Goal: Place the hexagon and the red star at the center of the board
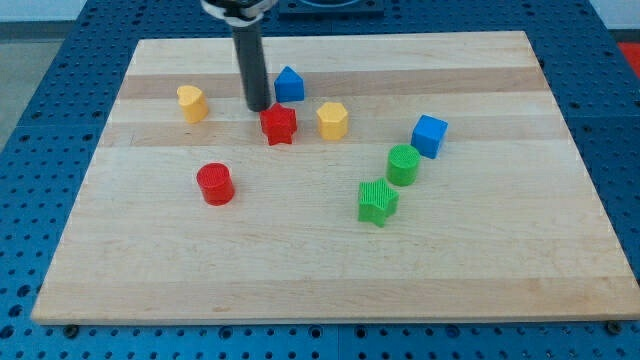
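Board: pale wooden board (330, 270) on a blue perforated bench, blocks scattered over its upper half.
Tip: the rod's tip (257, 108) stands just above and to the view's left of the red star, near it or barely touching; contact cannot be told.
Fingers: none on this arm; the rod ends plain and has hold of nothing, it can only push.
Red star: red star (279, 124) lies above and left of the board's middle, between the tip and the hexagon.
Hexagon: yellow hexagon (332, 120) sits just to the right of the red star, apart from it by a small gap.
Handling: both look like small, stiff, light plastic pieces that probably slide easily on smooth wood and may spin if pushed off-centre; the star's points make a glancing push likely to turn it.
Where to press: probably the upper face of each, square on, driving toward the view's bottom.
Others: blue block (289, 84), yellow block (192, 103), red cylinder (215, 185), green cylinder (403, 165), green star (377, 202), blue cube (429, 136).
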You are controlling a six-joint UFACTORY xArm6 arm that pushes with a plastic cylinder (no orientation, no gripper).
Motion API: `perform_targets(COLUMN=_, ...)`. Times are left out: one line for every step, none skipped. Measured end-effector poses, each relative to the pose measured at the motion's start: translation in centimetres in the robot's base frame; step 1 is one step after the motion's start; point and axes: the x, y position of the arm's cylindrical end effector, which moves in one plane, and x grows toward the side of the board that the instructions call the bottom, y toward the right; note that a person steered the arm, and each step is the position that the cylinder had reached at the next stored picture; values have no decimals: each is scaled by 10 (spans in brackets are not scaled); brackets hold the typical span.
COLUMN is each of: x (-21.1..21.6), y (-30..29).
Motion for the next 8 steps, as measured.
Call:
perform_targets(x=16, y=-19)
perform_targets(x=39, y=-20)
perform_targets(x=44, y=-7)
perform_targets(x=44, y=19)
perform_targets(x=44, y=37)
perform_targets(x=48, y=23)
perform_targets(x=61, y=-47)
perform_targets(x=65, y=-116)
